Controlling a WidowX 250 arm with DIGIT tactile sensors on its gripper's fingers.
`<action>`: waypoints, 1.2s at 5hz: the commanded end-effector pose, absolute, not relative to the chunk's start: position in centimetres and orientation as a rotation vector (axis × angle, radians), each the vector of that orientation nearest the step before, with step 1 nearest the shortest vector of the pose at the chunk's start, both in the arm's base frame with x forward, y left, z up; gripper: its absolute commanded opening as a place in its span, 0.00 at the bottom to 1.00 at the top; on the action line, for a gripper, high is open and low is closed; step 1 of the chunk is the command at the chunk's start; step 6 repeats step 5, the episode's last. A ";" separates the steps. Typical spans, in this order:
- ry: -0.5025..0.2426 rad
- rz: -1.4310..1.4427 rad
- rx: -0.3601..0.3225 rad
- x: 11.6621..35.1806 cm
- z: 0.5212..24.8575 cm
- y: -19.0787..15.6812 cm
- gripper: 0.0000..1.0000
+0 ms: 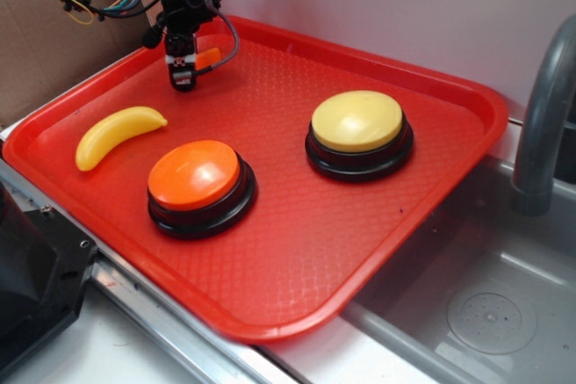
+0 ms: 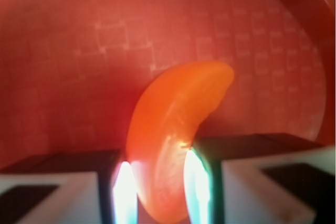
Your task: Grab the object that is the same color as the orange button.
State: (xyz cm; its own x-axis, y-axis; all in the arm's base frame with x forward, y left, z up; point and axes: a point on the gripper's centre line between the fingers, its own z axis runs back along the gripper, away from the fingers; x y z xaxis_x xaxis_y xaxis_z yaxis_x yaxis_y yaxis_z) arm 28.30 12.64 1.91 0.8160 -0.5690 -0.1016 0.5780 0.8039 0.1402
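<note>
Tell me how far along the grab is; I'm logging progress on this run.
Done: the gripper has reached the orange slice wedge at the red tray's far corner, skipping the toy banana. In hand: the wrist view shows its fingers on either side of the wedge, apparently pinching it. Left: lifting it; I cannot tell whether it has left the tray. The orange button sits untouched.

The orange slice is a small, smooth, curved orange plastic wedge, seen up close in the wrist view with its lower end between the two gripper fingers and its upper end arching to the right over the tray's textured surface. In the exterior view it sits near the tray's far left corner. The orange button, a large glossy orange dome on a black round base, stands upright toward the tray's near left part, well apart from the slice.
</note>
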 end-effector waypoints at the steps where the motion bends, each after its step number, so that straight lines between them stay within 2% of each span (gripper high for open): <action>1: -0.009 -0.203 0.134 26.0 9.7 9.1 0.00; 2: 0.055 -0.072 0.071 24.7 13.6 6.1 0.00; 3: 0.027 -0.013 0.117 23.5 17.7 2.5 0.00; 4: -0.010 -0.008 0.141 22.9 20.1 0.4 0.00; 5: -0.051 0.050 0.208 22.6 21.1 0.3 0.00; 6: -0.051 0.050 0.208 22.6 21.1 0.3 0.00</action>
